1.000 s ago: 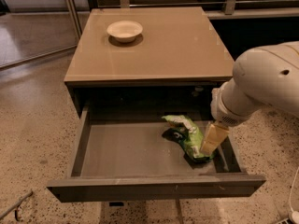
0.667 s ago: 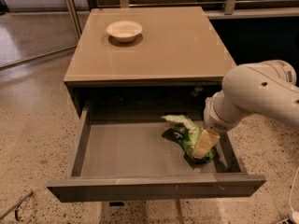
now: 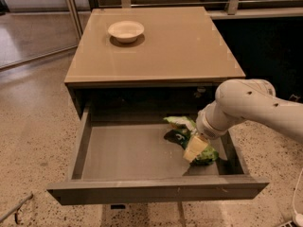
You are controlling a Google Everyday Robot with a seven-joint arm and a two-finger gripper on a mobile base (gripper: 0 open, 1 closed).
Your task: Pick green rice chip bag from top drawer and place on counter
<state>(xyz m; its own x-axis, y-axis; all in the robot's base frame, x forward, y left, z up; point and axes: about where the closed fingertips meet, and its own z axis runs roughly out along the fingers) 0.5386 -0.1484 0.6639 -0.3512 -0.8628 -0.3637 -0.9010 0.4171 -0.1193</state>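
The green rice chip bag (image 3: 183,131) lies crumpled in the right half of the open top drawer (image 3: 128,150), its white end toward the back. My gripper (image 3: 194,149) hangs from the white arm that reaches in from the right and sits low inside the drawer, right over the middle of the bag. The gripper hides that part of the bag. The tan counter (image 3: 156,46) is the cabinet's top, behind and above the drawer.
A white bowl (image 3: 126,30) stands at the back left of the counter. The drawer's front panel (image 3: 156,189) juts toward me. Speckled floor lies left and in front. A dark shelf unit stands to the right, metal posts behind.
My arm has swung left and lower into the drawer, bringing the gripper down onto the bag's middle. The bag has not visibly moved.
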